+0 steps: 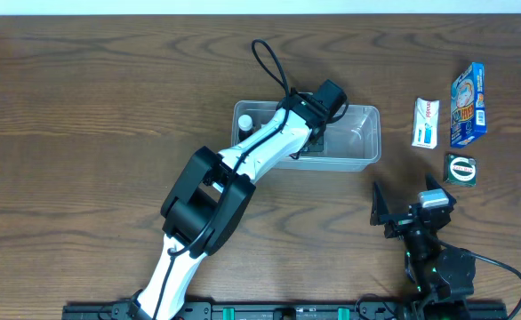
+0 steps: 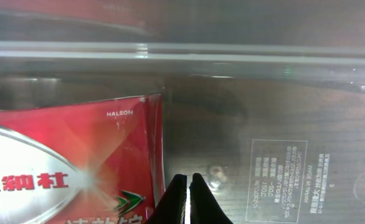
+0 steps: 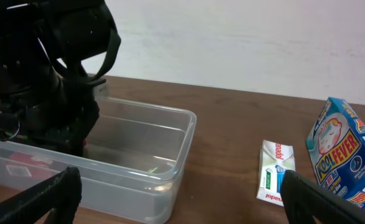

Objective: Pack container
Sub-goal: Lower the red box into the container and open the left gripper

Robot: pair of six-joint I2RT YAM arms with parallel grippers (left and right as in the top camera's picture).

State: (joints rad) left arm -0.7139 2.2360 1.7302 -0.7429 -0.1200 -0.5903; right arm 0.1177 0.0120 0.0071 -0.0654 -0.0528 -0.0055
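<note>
Left gripper: jaws pressed together, nothing between them. The tips sit low inside the container, above its clear floor. They are just beside the edge of a red packet marked HALEON that lies in the tub; contact cannot be judged.

The left arm reaches over the container's near wall from the front.

Container: stands mid-table on the wooden table, long side running left to right. A white-capped item is at its left end.

Right gripper: jaws spread wide, holding nothing. It is near the table's front right, apart from the container and facing it.

Outside the tub, to its right, three items lie on the table:
- A white box is nearest the tub.
- A blue KOOLFEVER box is just beside the white box.
- A small green box is in front of both.
</note>
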